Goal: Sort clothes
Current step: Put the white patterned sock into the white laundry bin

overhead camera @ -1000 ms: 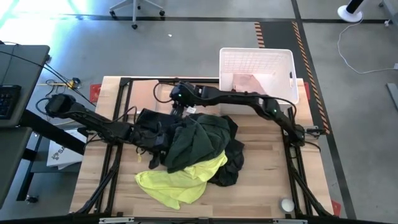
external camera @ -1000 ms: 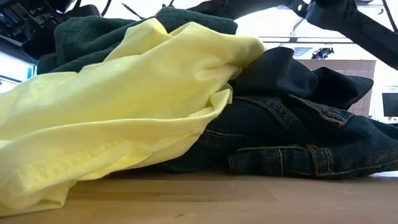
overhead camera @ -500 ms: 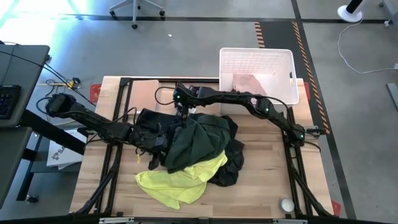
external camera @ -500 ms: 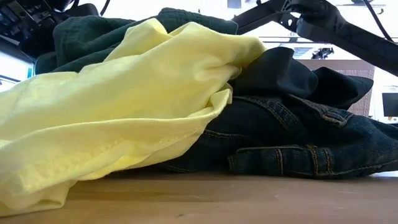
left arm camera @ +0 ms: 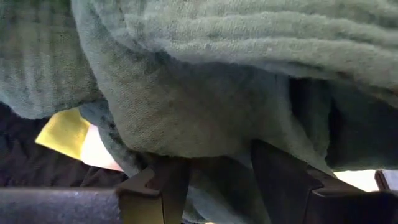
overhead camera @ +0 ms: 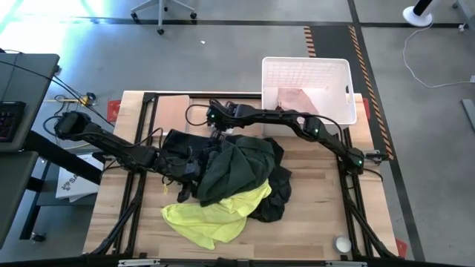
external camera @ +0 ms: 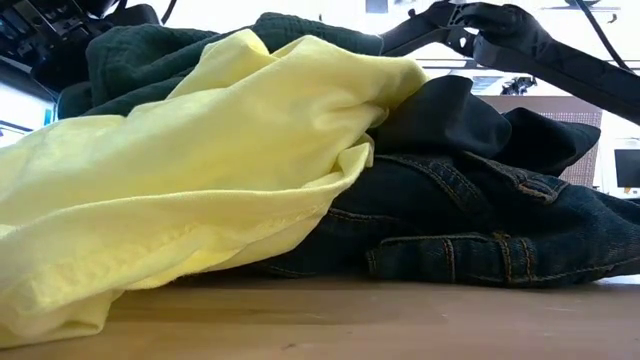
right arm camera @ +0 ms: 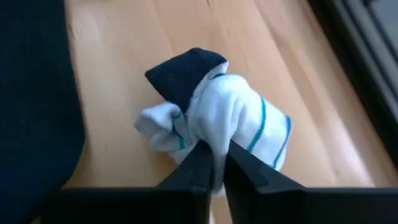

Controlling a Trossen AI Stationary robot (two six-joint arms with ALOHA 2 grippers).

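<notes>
Right gripper [right arm camera: 214,163] is pinching a balled white sock [right arm camera: 233,127] with teal stripes and a navy toe, just behind the clothes pile [overhead camera: 230,182]. Left gripper [left arm camera: 217,174] is sitting spread open, at the left edge of the dark green garment [left arm camera: 217,81], yellow shirt [left arm camera: 62,129] just past it.
</notes>
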